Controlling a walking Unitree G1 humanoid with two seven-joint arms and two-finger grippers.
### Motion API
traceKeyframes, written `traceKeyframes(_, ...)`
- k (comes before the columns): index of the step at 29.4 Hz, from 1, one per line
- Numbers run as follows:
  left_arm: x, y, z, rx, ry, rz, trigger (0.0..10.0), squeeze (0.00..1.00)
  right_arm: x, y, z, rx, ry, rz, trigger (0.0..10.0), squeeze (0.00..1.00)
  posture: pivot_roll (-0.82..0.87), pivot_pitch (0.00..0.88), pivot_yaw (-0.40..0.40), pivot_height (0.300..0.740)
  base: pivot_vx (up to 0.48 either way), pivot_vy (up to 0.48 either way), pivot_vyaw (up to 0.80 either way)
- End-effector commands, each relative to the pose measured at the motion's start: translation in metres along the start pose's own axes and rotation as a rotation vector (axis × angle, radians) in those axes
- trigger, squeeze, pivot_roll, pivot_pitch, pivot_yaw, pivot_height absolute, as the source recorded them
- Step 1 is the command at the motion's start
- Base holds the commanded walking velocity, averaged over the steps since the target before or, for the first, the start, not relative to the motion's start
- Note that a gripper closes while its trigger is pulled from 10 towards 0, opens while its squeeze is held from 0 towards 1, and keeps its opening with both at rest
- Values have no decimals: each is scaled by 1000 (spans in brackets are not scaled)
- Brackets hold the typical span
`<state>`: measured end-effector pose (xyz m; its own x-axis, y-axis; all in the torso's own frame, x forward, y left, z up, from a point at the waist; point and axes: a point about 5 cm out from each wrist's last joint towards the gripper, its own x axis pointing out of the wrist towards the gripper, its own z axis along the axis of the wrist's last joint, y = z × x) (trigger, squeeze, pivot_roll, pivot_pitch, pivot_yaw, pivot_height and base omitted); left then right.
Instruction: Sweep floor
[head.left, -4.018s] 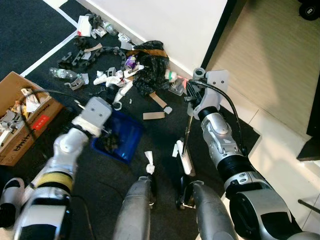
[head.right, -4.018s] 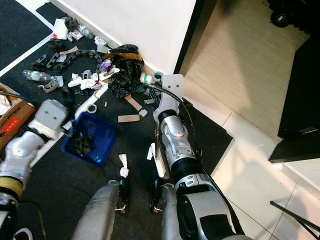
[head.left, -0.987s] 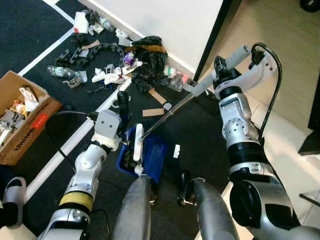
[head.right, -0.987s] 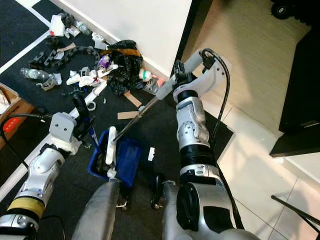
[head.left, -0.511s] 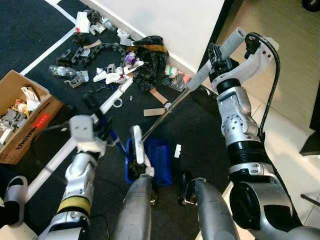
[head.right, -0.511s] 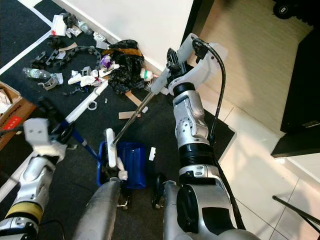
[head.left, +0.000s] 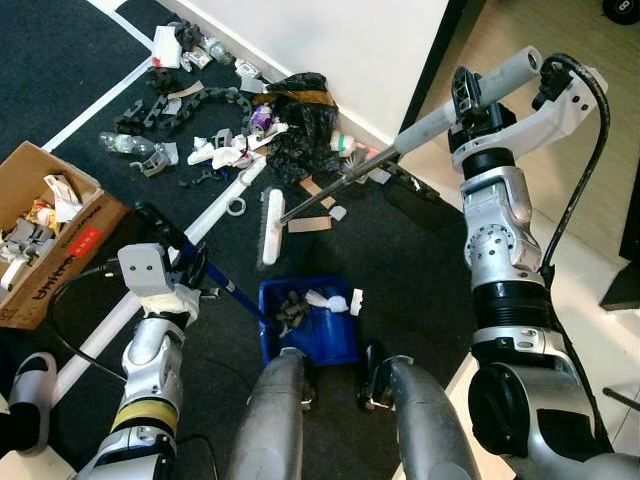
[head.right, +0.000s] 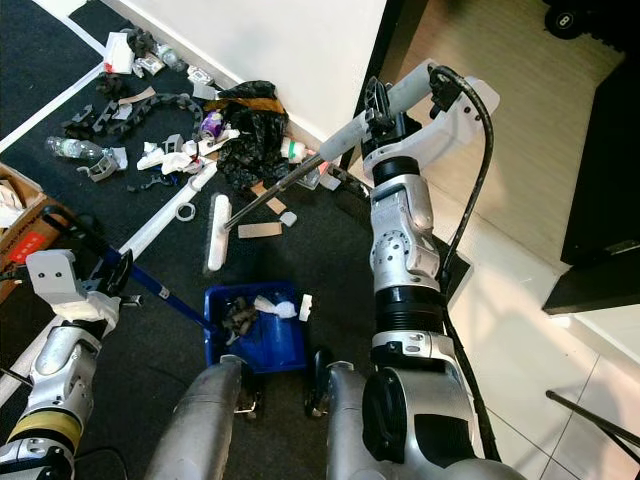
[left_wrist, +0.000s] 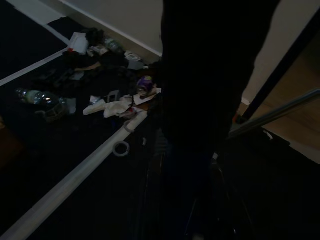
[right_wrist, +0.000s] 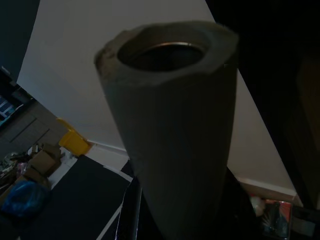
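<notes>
1. Overhead, right gripper (head.left: 466, 92) is clamped round the padded grey top of the broom handle (head.left: 400, 150), raised near the doorway edge.
2. From that gripper the handle slants down and away to the white broom head (head.left: 269, 226), which rests on the dark carpet (head.left: 60, 60), tilted, just beside a flat cardboard scrap (head.left: 308, 224).
3. Left gripper (head.left: 172, 240) grips the blue dustpan handle (head.left: 232, 291); its fingers are closed about the upper end.
4. Down the handle from the left gripper sits the blue dustpan (head.left: 307, 320), flat on the carpet between the broom head and the robot's legs. Inside it: dark debris and a crumpled white piece.
5. Beyond the broom head, a litter pile (head.left: 250, 125) lies along the white wall: black plastic bag, black chain links, clear bottle, paper scraps.
6. Outboard of the left gripper, an open cardboard box (head.left: 45, 230) holds mixed rubbish.
7. A white stripe runs across the carpet between the left gripper and the litter pile, with a tape ring beside it.
</notes>
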<state>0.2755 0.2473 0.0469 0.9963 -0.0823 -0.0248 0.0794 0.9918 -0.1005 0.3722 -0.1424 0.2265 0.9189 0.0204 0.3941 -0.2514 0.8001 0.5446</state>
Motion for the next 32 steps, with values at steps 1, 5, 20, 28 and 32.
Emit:
traceKeyframes(1,-7,-6,-16,-20,58,-25,10000,0,-3,-6,6,-7,-29,-12,10000,0,48,358,-30,740,0,0,0)
traceKeyframes(5,-6,-8,-14,32,62,-64,10000,0,-3,-16,13,-58,-41,-31,10000,0,50,358,-30,740,0,0,0)
traceKeyframes(20,0,-4,2,204,31,-122,10000,0,-10,-44,39,-208,-95,-74,10000,0,65,356,-15,740,0,0,0)
traceKeyframes(28,0,5,12,259,15,-123,10000,0,-18,-56,36,-397,-34,-78,10000,0,69,364,-11,740,0,0,0)
traceKeyframes(32,-1,9,15,270,11,-114,10000,0,-19,-59,38,-407,-37,-86,10000,0,69,364,-11,740,0,0,0)
